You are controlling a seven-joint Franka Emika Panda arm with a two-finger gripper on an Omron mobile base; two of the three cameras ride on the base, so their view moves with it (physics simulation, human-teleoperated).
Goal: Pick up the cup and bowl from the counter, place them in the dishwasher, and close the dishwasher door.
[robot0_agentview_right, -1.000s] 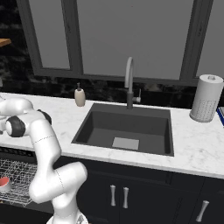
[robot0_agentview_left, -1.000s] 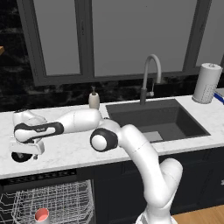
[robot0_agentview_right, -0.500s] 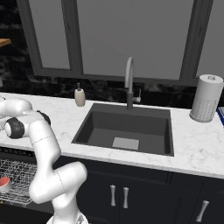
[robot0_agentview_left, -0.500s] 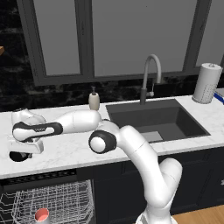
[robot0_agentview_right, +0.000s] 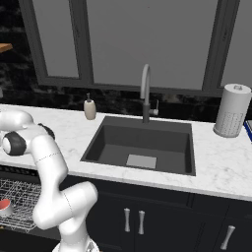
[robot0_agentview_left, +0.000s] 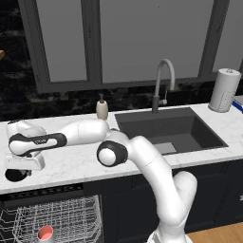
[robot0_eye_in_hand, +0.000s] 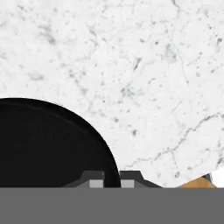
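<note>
On the marble counter (robot0_agentview_left: pixel 71 163) our end effector (robot0_eye_in_hand: pixel 112 180) is clamped on the bowl (robot0_eye_in_hand: pixel 48 144) rim, dishwasher (robot0_agentview_left: pixel 47 223) directly below.

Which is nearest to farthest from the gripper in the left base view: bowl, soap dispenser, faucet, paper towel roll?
1. bowl: under the gripper, its rim between the fingertips.
2. soap dispenser: back of the counter, left of the sink.
3. faucet: behind the sink.
4. paper towel roll: far right.
</note>
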